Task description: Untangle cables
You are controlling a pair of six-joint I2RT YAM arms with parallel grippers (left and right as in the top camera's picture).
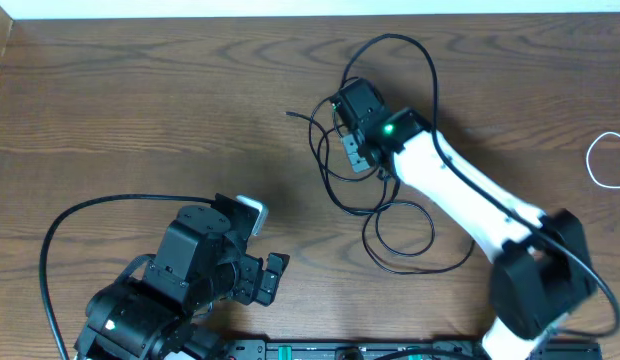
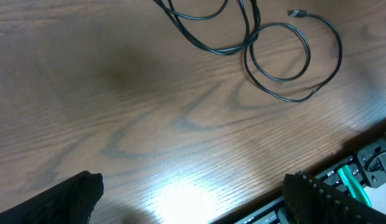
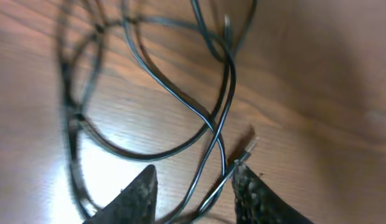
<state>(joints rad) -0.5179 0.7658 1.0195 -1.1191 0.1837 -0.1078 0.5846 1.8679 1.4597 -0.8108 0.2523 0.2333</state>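
Grasping step: right claw [image 3: 194, 177], half narrowed but not pinching, hovers above crossed strands of the black cables [image 3: 213, 127] heaped upper centre overhead. Left claw [image 2: 193, 186] gapes wide, lower left. Next move probably needs a firm pinch, then a gentle pull.

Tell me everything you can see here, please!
table: one, brown wood, under everything
black cables: a tangle, number unclear, black, middle of the table
white cable: one, white, right edge of the overhead view
left arm: one, black, near left corner
right arm: one, white, reaching over the tangle
left gripper: one, black, open over bare wood
right gripper: one, black, open, black strands on the table below its fingers
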